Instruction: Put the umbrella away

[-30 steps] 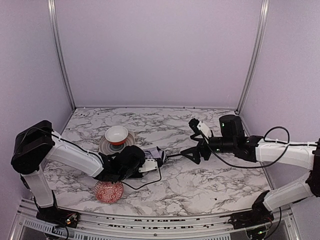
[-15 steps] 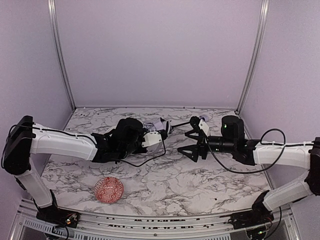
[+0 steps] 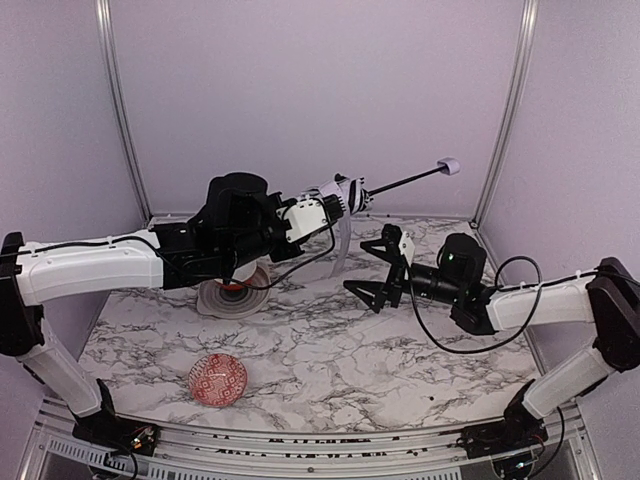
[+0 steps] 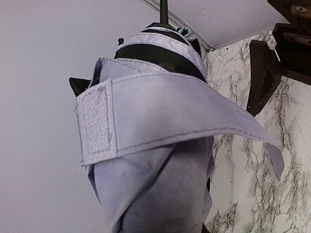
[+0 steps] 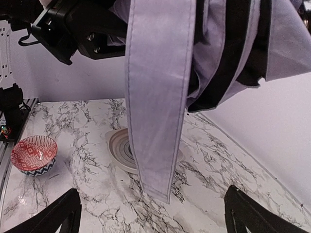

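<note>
The left tool (image 3: 332, 203) pinches the umbrella (image 3: 352, 193) by its bundled fabric, high above the desk (image 3: 330, 350). The right tool (image 3: 374, 268) is spread and empty just below. Shaft out, strap (image 5: 153, 97) dangling unfastened: most work seems left. The red bowl (image 3: 218, 380) sits empty; the plate (image 3: 215, 300) is partly hidden by the arm, its contents unclear.

you have the umbrella (image 3: 350, 195) up above the table (image 3: 330, 350), in the left gripper (image 3: 322, 205), its shaft running right and upward to the knob (image 3: 448, 166). the strap (image 3: 343, 245) hangs down; the right gripper (image 3: 372, 268) sits just right of it, lower. the plates (image 3: 225, 298) lie left, behind the bowl (image 3: 218, 379).
</note>
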Robot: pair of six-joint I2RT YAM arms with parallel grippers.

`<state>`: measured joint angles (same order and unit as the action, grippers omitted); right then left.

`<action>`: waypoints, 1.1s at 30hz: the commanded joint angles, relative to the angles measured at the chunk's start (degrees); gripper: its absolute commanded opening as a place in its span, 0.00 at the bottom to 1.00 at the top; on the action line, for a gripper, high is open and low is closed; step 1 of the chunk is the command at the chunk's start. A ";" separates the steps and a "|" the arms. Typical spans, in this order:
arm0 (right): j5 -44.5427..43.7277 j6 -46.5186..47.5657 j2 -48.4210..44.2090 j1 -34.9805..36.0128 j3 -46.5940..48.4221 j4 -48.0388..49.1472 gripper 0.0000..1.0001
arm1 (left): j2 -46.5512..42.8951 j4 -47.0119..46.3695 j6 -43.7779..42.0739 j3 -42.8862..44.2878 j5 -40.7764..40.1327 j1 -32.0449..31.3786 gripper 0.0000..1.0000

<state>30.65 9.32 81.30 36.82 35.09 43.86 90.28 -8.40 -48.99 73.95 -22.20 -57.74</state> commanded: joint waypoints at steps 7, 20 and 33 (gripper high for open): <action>10.12 2.41 6.91 -0.84 6.52 3.90 0.94 | -4.19 3.93 -0.61 4.88 4.22 0.10 0.00; 19.71 0.79 10.37 -1.30 10.14 -1.69 0.37 | -4.38 5.20 -0.74 7.08 6.96 0.20 0.00; 20.59 2.18 9.79 -1.38 9.44 -5.13 0.00 | -4.23 5.20 -0.64 7.38 6.58 0.32 0.00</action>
<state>50.09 10.61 91.31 35.77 43.38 41.30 88.33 -0.51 -50.35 78.39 -15.90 -57.74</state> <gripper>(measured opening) 0.021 0.231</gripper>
